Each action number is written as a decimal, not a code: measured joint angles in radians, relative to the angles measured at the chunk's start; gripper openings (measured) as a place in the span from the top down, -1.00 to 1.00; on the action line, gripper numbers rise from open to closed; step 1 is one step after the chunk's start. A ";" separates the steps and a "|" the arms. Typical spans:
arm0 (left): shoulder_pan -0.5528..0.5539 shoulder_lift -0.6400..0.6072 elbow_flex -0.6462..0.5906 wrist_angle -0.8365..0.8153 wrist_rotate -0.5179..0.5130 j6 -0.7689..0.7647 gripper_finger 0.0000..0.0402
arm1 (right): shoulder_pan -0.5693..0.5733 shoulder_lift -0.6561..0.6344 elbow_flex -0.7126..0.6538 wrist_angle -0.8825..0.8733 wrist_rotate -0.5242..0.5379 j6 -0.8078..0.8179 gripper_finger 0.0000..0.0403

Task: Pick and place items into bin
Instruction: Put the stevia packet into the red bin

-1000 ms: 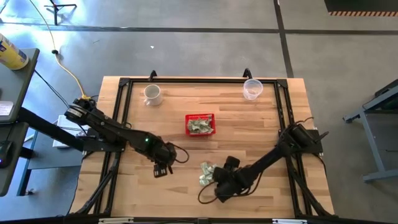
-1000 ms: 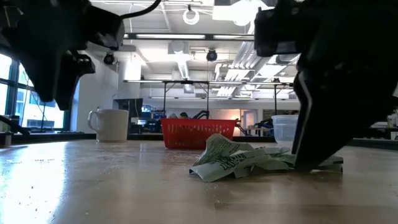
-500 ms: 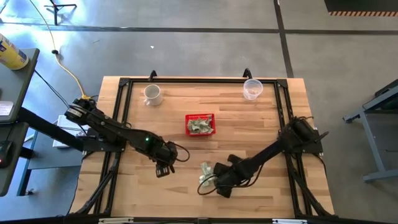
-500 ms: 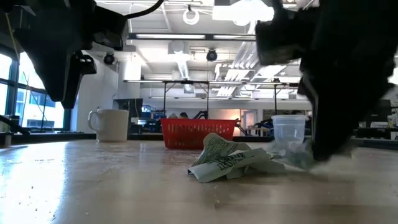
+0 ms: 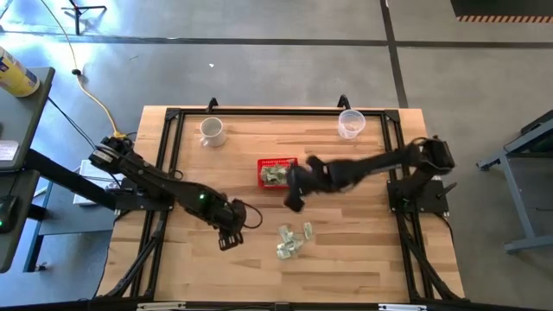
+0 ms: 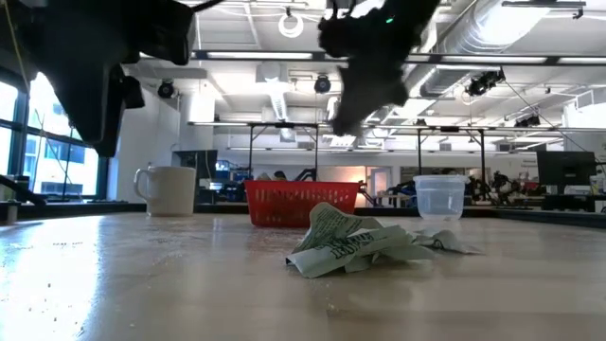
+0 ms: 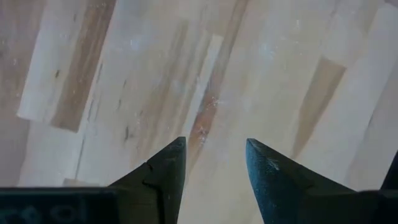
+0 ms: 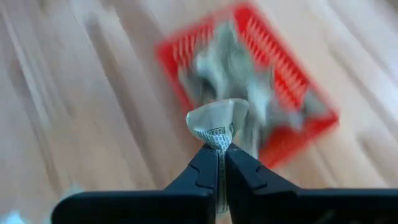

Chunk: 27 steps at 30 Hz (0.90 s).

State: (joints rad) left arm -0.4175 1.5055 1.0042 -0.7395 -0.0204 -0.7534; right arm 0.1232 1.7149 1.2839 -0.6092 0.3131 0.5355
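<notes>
While its two fingers are pressed together on a crumpled pale green-and-white wrapper piece (image 8: 217, 121), the right gripper (image 8: 220, 155) hangs above the table (image 5: 363, 259), raised clear of the wood in the low view. Just beyond the pinched piece, in the right wrist view, lies the red basket (image 8: 305, 81), which already holds several more pale pieces. From overhead, the right gripper (image 5: 294, 197) sits just beside the basket's (image 5: 278, 161) near right corner, with the arm reaching back to its base at the table's right edge. On the near side of this gripper, a small heap of loose pieces (image 5: 294, 240) rests on the bare wood, apart from the basket. Farther off, the clear plastic cup (image 5: 350, 123) stands near the far right corner and the white mug (image 5: 212, 130) near the far left. Well to the left of the heap, the left gripper (image 5: 226, 239) waits low over the table, its fingers (image 7: 165, 171) parted with nothing between them and only wood planks beneath.
</notes>
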 joint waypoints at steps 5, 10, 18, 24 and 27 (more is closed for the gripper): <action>-0.079 0.000 0.000 0.009 -0.057 -0.088 0.01 | -0.157 0.035 0.002 0.206 -0.156 -0.159 0.89; -0.138 0.000 0.000 0.008 -0.095 -0.161 0.01 | -0.234 0.074 0.001 0.205 -0.215 -0.226 0.62; -0.126 0.001 0.000 0.035 -0.144 -0.089 0.00 | -0.166 -0.001 0.002 0.017 -0.202 -0.182 -0.05; -0.020 0.038 0.001 0.160 -0.083 0.047 0.00 | 0.117 -0.042 -0.026 -0.280 -0.113 -0.128 -0.25; 0.040 0.045 0.000 0.188 -0.026 0.054 0.00 | 0.260 -0.028 -0.055 -0.224 -0.110 -0.085 -0.27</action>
State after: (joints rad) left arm -0.3778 1.5504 1.0042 -0.5518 -0.0464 -0.6994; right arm 0.3836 1.6869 1.2289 -0.8336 0.2029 0.4509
